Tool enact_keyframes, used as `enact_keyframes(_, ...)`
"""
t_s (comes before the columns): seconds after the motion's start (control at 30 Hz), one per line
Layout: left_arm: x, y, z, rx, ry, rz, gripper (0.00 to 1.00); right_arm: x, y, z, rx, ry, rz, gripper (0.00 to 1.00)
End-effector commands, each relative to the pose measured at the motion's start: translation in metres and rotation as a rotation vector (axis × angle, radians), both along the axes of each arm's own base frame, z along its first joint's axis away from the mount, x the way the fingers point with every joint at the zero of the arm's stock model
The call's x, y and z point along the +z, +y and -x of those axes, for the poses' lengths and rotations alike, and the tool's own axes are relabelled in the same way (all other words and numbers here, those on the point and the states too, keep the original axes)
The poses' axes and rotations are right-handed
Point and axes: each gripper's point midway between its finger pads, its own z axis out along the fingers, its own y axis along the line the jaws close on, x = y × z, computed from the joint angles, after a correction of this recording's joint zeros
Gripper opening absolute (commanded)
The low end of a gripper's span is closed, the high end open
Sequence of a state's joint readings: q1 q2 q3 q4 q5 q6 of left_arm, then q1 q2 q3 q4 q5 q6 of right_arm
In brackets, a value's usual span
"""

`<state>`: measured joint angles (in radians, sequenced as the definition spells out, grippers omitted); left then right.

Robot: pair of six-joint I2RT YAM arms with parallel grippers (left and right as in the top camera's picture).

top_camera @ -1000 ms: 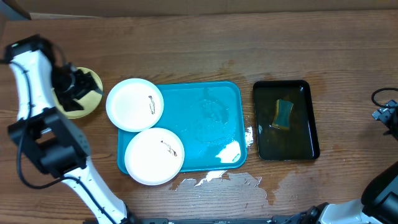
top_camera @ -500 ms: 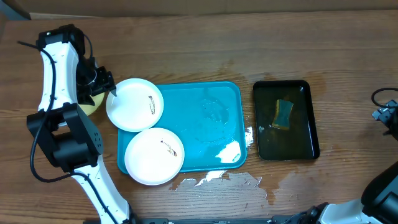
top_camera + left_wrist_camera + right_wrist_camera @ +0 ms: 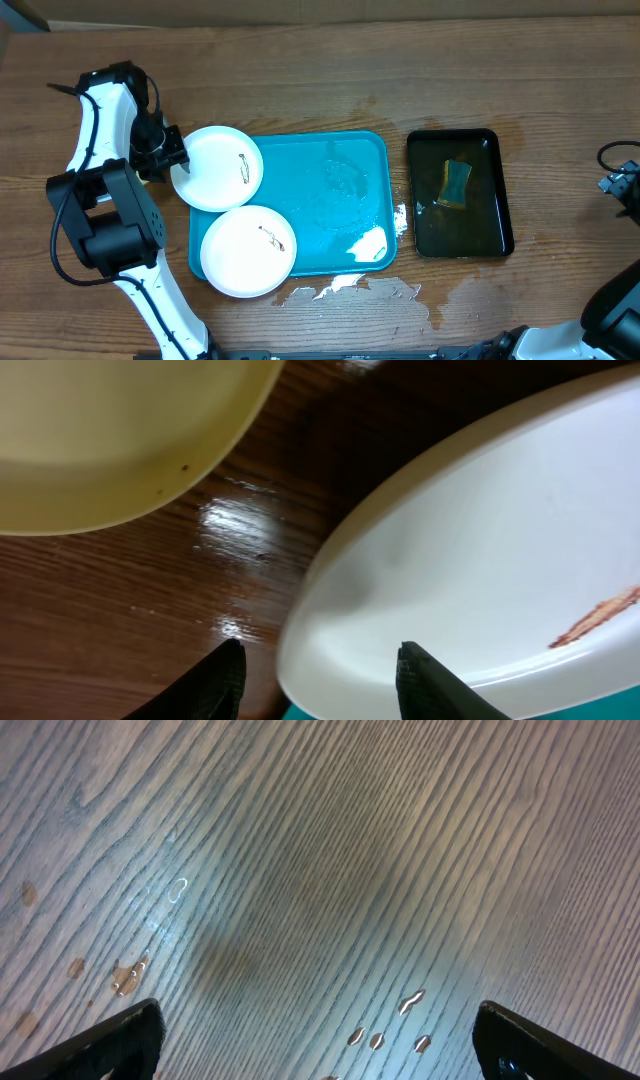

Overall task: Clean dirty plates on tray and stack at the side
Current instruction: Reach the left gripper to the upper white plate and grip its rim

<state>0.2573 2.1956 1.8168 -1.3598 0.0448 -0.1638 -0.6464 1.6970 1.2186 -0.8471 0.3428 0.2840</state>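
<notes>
As the left tool (image 3: 322, 675) straddles the rim: we see it open, one finger over the upper white plate (image 3: 217, 167), the other outside it above the counter (image 3: 300, 80), clamped on nothing.
Risk: we judge a shallow bite could slip and drop that plate onto the lower white plate (image 3: 248, 250), or nudge the yellow-green plate (image 3: 110, 430) just beside it.
Plates: both white ones, smeared, overhang the tray's (image 3: 340, 190) edges, the upper one at the left, the lower one at the near side.
Left arm (image 3: 98, 120): bent over the counter's left edge, wrist angled down at the rim.
Right tool (image 3: 320, 1040): spread wide, empty, over the counter by its right edge.
</notes>
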Motion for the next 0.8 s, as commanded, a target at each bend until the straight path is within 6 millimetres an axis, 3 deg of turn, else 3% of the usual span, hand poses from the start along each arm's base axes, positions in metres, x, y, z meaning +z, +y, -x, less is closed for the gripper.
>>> enact_keyframes(0.0, 0.0, -0.025, -0.006, 0.004, -0.033, 0.13, 0.5, 0.014, -0.004, -0.006, -0.003, -0.038, 0.026, 1.0)
enact_keyframes(0.13, 0.003, -0.048, -0.012, -0.006, -0.055, 0.209, 0.45, 0.014, -0.004, -0.006, -0.003, -0.038, 0.026, 1.0)
enact_keyframes(0.53, 0.001, -0.117, -0.027, -0.201, -0.091, 0.185, 0.52, 0.014, -0.004, -0.006, -0.003, -0.038, 0.026, 1.0)
enact_keyframes(0.6, 0.002, -0.119, -0.029, -0.224, -0.095, 0.153, 0.52, 0.014, -0.004, -0.006, -0.003, -0.038, 0.026, 1.0)
enact_keyframes(0.77, 0.036, -0.105, -0.038, -0.203, -0.121, 0.129, 0.47, 0.014, -0.004, -0.006, -0.003, -0.038, 0.026, 1.0)
